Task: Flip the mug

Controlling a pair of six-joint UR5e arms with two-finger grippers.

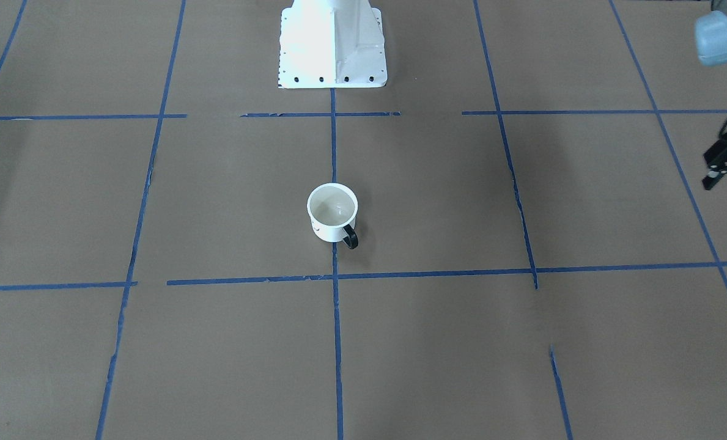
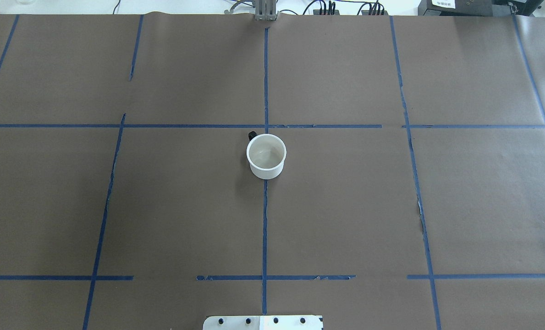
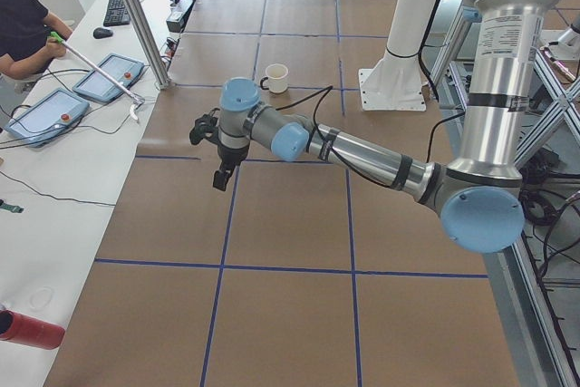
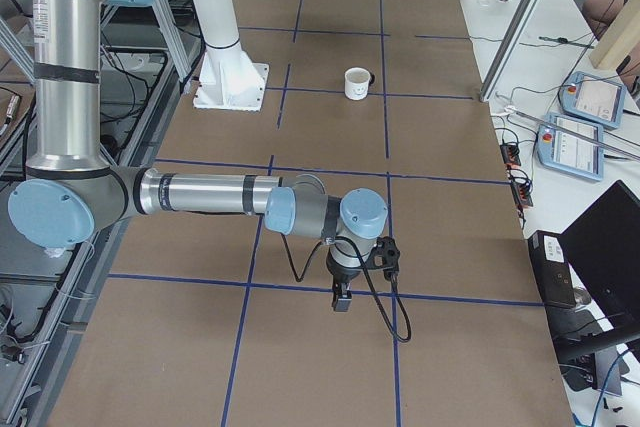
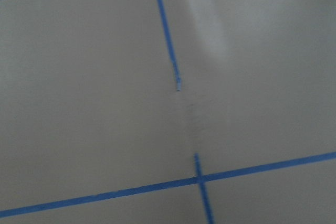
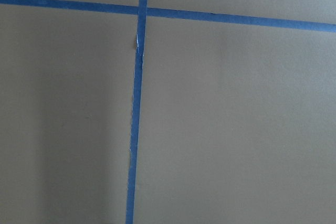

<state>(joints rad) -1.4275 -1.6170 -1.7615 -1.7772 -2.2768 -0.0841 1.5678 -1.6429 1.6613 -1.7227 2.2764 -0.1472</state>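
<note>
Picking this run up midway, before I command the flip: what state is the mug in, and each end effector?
mug: upright, opening up, looks empty, handle on the side away from the robot, nothing touching it.
left end effector: in the air, well away from the mug; open or shut cannot be told.
right end effector: in the air, well away from the mug; open or shut cannot be told.

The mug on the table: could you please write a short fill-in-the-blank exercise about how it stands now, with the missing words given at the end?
1. The mug stands upright, with its opening facing ____.
2. Its handle points ____ from the robot's base.
3. The mug stands on a tape line whose colour is ____.
4. Nothing lies inside the mug: it is ____.
Missing words: up; away; blue; empty.
</note>
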